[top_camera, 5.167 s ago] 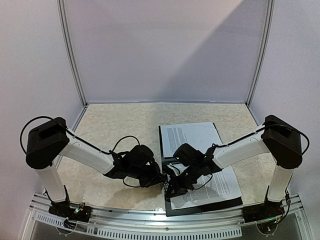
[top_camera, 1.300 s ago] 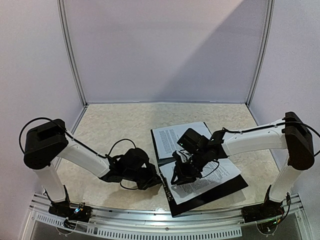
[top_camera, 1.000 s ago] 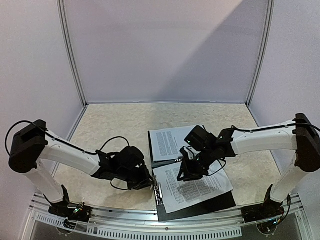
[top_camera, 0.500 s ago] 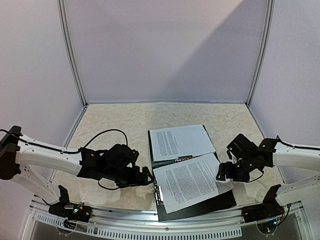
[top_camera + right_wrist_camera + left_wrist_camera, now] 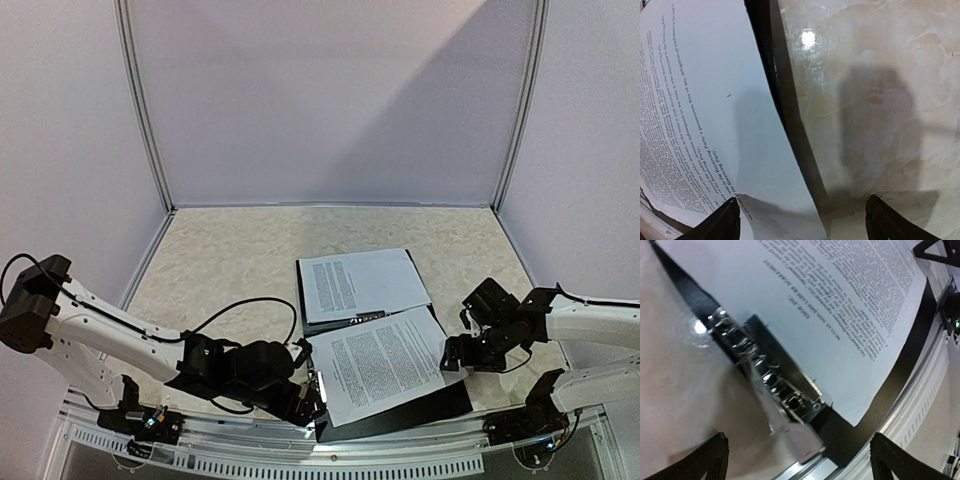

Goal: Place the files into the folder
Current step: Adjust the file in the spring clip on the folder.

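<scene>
Both arms have drawn apart from the left edge of the large flat black folder point(image 5: 420, 408), where they worked together a few seconds ago, and now sit at its opposite sides. The left gripper point(image 5: 308, 400) hangs low at the folder's near left corner, jaws spread wide and holding nothing. Its wrist camera looks down on the shiny metal clip point(image 5: 765, 385) fixed along the folder's left edge. The right gripper point(image 5: 452, 355) hovers at the folder's right edge, its jaws likewise parted and empty, with one fingertip over paper and the other over the beige marbled tabletop point(image 5: 875, 100) beside the folder. The files, thin white sheets of dense black print, lie on the folder. One sheet point(image 5: 360, 283) covers its far end and lies nearly square to it. The second sheet point(image 5: 385, 365) lies slanted across its near half, its left edge just beside the clip and its right corner jutting past the folder's right edge.
</scene>
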`<state>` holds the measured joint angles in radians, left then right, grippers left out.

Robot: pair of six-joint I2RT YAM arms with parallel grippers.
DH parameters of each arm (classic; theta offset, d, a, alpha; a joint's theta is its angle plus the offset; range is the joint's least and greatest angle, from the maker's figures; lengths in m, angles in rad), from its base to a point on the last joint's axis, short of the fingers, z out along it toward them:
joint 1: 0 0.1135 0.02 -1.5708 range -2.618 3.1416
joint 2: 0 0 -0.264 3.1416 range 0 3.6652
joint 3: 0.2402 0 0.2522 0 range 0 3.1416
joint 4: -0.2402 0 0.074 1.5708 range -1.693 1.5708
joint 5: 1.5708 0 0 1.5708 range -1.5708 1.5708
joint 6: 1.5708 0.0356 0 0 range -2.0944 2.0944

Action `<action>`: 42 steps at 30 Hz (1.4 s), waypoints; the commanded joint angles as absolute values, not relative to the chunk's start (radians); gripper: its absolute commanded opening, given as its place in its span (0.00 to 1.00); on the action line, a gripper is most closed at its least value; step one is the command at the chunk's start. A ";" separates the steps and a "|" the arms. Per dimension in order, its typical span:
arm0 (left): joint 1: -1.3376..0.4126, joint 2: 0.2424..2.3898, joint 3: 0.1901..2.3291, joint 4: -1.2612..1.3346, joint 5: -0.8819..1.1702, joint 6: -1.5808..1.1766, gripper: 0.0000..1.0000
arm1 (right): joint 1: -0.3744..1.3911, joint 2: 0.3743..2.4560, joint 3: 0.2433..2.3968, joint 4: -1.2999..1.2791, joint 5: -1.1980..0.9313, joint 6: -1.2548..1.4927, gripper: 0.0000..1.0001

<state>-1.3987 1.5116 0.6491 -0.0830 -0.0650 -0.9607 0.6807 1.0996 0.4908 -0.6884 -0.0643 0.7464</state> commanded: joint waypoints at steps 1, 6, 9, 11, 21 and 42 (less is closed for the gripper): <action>-1.436 1.616 0.674 -0.019 -0.046 -0.979 0.97 | 0.707 1.031 0.477 -0.709 -0.096 0.757 0.79; -1.440 1.679 0.707 0.021 -0.036 -0.993 0.94 | 0.707 0.950 0.451 -0.717 -0.096 0.780 0.50; -1.440 1.692 0.724 0.006 -0.041 -0.991 0.93 | 0.707 0.930 0.443 -0.717 -0.107 0.803 0.32; -1.439 1.700 0.735 0.003 -0.045 -0.991 0.93 | 0.708 0.928 0.437 -0.721 -0.115 0.814 0.26; -1.435 1.695 0.735 -0.044 -0.078 -1.010 0.93 | 0.708 0.884 0.417 -0.793 -0.119 0.840 0.15; -1.402 1.641 0.709 -0.084 -0.110 -1.053 0.95 | 0.672 1.028 0.557 -0.889 0.073 0.744 0.33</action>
<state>-1.4124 1.6444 0.7452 0.0124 -0.1131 -1.0321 0.6903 0.9928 0.5755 -0.8742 0.0292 0.7589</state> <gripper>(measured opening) 0.948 0.335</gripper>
